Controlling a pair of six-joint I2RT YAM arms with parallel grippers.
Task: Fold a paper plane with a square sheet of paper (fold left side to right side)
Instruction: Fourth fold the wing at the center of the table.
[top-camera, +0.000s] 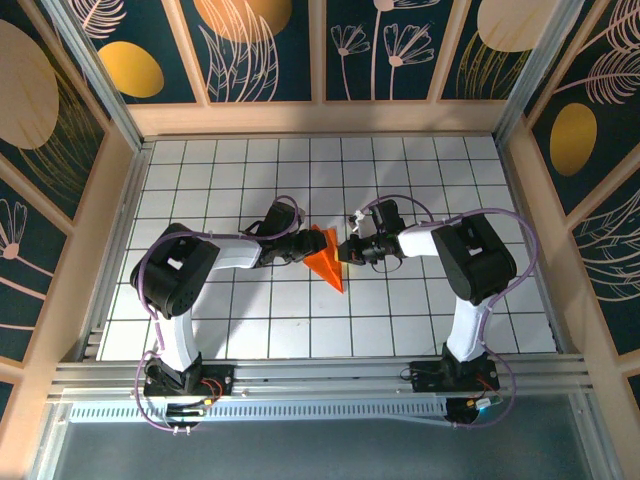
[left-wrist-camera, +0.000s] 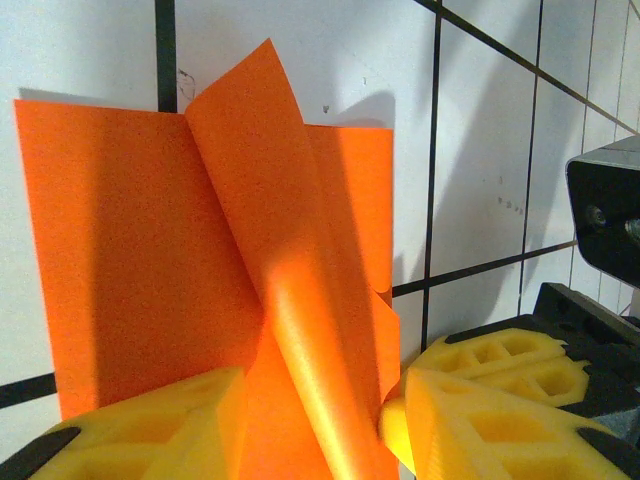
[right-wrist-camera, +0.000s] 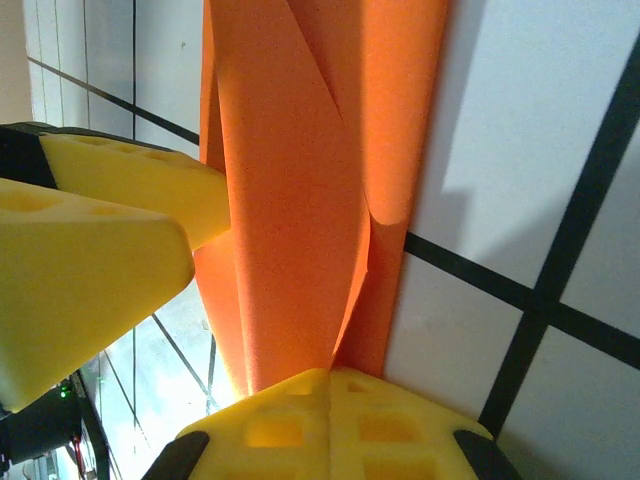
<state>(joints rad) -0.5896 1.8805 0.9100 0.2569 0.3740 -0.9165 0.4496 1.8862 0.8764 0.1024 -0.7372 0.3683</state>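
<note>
Both arms are reaching inward low over the tabletop (top-camera: 250, 320), left claw (top-camera: 305, 248) straddling a raised flap (left-wrist-camera: 265, 190) half-spread, right claw (right-wrist-camera: 330, 385) pinching the edge of the orange sheet (top-camera: 326, 263), lying mid-tabletop creased into a wedge.

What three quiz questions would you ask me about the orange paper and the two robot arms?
1. True or false: the orange paper lies flat on the table as a plain square.
2. The left gripper has its jaws apart. What stands between them?
3. Pick one: which gripper is shut on the paper? A. the left gripper. B. the right gripper. C. neither of them.

Key
1. False: it is folded, with a flap standing up.
2. A raised, curled flap of the orange paper.
3. B.
</note>
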